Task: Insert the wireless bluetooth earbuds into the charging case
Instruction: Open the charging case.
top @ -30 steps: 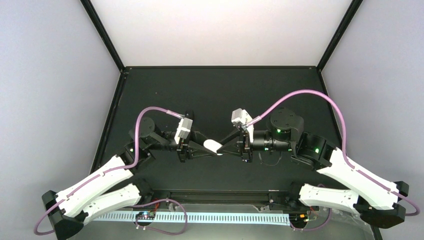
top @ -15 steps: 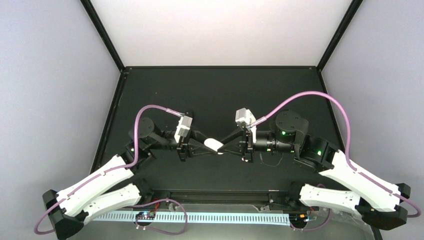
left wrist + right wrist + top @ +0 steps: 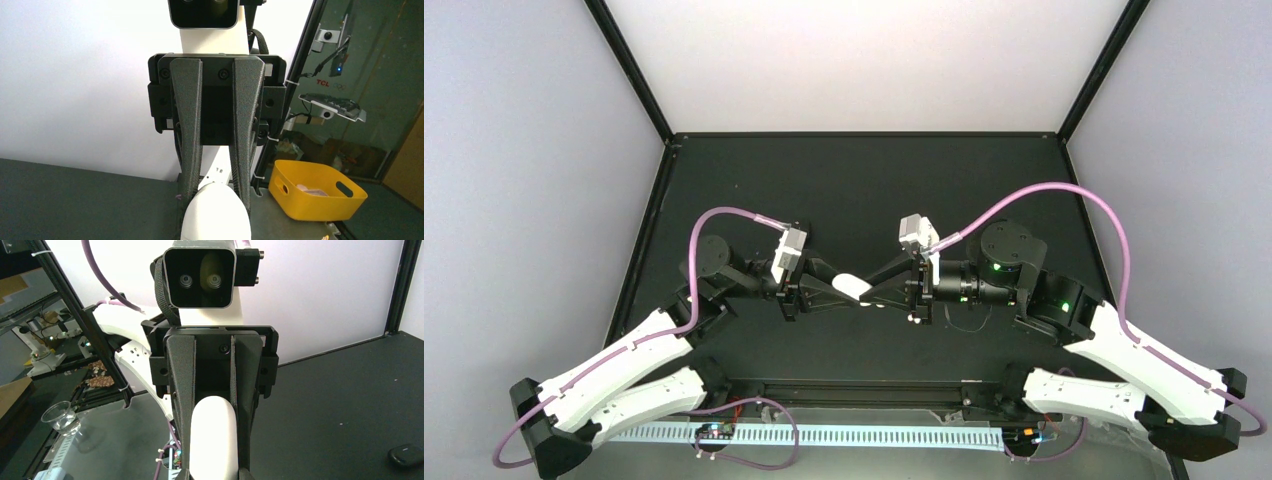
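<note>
A white, closed, egg-shaped charging case [image 3: 852, 288] hangs above the black table [image 3: 854, 190] between both grippers. My left gripper [image 3: 856, 297] and my right gripper [image 3: 871, 297] meet tip to tip and are both shut on it. The left wrist view shows the case [image 3: 216, 212] with the right gripper's fingers [image 3: 191, 150] at its sides. The right wrist view shows the case [image 3: 212, 440] edge-on, pinched by the left gripper's fingers [image 3: 182, 390]. No earbuds are in view.
A small black oval object [image 3: 406, 455] lies on the mat behind the left gripper. Black frame posts [image 3: 629, 70] and white walls enclose the table. Outside the cell are a yellow bin [image 3: 315, 197] and a glass beaker [image 3: 60, 417].
Both grippers keep their hold on the case. The right wrist has shifted slightly to the right and the case has moved a little away from the bases.
</note>
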Robot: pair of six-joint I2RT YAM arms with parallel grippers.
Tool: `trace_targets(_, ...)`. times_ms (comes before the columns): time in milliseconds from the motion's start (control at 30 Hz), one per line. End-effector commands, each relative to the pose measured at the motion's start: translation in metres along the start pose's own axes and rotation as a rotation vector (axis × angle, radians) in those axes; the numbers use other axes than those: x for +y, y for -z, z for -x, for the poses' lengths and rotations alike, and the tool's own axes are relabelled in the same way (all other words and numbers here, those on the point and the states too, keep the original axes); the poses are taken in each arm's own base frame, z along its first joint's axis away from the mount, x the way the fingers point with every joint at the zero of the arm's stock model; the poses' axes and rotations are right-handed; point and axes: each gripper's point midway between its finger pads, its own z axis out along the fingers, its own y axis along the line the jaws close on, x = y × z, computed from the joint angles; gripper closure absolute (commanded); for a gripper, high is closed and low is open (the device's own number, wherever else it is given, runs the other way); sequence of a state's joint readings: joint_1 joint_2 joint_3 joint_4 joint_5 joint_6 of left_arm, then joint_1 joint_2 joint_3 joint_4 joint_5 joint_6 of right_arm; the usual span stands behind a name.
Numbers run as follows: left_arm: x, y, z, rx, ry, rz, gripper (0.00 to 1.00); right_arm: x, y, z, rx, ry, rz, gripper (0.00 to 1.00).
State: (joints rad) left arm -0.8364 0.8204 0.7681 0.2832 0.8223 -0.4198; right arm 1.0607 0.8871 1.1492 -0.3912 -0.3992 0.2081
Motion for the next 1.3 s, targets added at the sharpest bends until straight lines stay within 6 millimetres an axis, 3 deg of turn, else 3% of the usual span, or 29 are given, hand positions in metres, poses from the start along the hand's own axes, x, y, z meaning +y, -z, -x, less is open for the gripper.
trace_targets(0, -0.005, 0.0, 0.011, -0.026, -0.053, -0.01, 0.98, 0.001, 0.004, 0.0, 0.001, 0.002, -0.008, 0.85)
trace_targets(167, -0.005, 0.001, 0.007, -0.01, -0.085, -0.007, 0.98, -0.004, 0.011, 0.012, -0.008, -0.015, -0.064, 0.53)
trace_targets(333, -0.007, 0.002, 0.004, 0.004, -0.114, -0.019, 0.98, -0.008, 0.012, 0.018, 0.016, -0.009, -0.105, 0.4)
trace_targets(800, -0.013, 0.002, 0.004, 0.01, -0.123, -0.05, 0.98, -0.014, -0.006, 0.005, 0.112, -0.007, -0.099, 0.3)
trace_targets(1267, -0.02, 0.004, 0.002, 0.017, -0.15, -0.073, 0.98, -0.042, 0.004, 0.011, 0.063, -0.038, -0.275, 0.35)
